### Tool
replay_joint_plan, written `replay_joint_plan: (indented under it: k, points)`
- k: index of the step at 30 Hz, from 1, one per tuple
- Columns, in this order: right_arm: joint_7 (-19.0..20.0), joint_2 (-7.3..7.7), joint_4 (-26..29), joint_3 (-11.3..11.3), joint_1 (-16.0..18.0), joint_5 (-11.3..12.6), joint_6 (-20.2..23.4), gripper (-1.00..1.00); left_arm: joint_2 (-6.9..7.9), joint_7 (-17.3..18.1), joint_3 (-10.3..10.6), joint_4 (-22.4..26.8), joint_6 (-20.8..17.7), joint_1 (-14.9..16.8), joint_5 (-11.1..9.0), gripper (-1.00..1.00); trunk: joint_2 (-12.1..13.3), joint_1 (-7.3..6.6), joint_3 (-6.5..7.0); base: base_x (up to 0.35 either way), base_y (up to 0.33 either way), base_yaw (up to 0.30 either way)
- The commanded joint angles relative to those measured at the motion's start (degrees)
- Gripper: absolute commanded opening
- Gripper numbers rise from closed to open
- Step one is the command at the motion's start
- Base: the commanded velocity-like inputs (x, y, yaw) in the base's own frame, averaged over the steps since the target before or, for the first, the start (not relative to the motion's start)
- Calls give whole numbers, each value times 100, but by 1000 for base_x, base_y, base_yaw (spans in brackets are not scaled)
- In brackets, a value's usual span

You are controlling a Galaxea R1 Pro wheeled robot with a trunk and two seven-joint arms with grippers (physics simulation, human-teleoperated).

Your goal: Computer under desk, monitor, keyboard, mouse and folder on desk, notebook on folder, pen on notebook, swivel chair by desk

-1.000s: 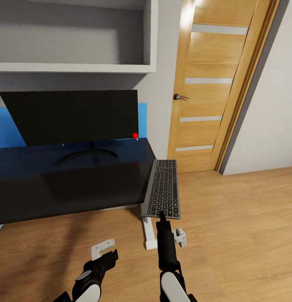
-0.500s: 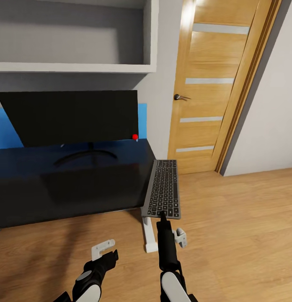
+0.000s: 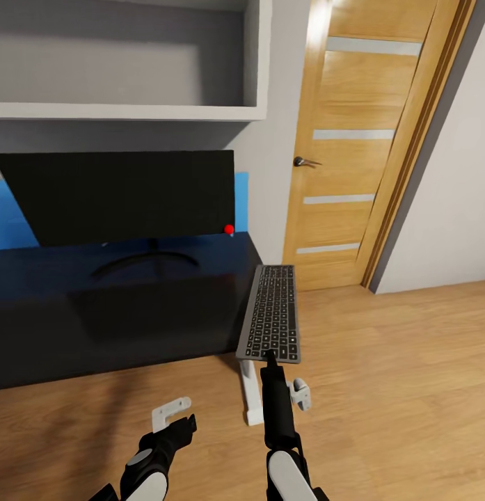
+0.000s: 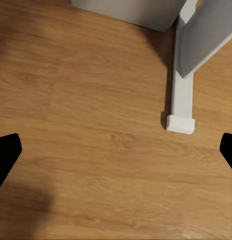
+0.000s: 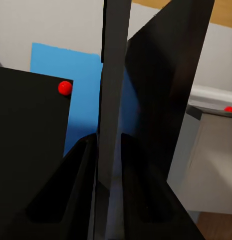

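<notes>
Keyboard (image 3: 271,313) clamped in right gripper (image 3: 270,357), beyond desk (image 3: 117,313) edge, over floor (image 3: 395,390)

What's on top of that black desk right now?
The monitor stands on the desk, its curved base resting on the top. The keyboard isn't on it: the right gripper holds it just past the desk's right edge. What lies behind the screen is covered.
</notes>
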State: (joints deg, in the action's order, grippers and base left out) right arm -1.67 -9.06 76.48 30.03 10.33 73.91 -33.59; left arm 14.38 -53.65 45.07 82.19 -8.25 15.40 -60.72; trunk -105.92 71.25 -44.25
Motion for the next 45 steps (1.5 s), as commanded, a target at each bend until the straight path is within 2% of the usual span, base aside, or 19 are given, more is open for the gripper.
replay_joint_plan:
  k: [1, 27, 28, 45]
  points:
    - [1, 1, -2, 12, 4, 106, -34, -100, 4, -32, 11, 7, -28, 7, -10, 100, -3, 0, -6, 3, 124, 0]
    - [-24, 10, -2, 3, 4, 98, -26, -100, 6, -32, 11, 7, -30, 7, -19, 100, -3, 0, -6, 0, 10, 0]
    - [-28, 10, -2, 3, 4, 97, -26, 100, 7, -32, 11, 7, -31, 7, -19, 100, -3, 0, -6, 0, 0, 0]
    - [-91, 10, -4, 18, 4, 99, -26, 100, 17, -32, 11, 7, -28, 7, -10, 100, -3, 0, -6, 0, 0, 0]
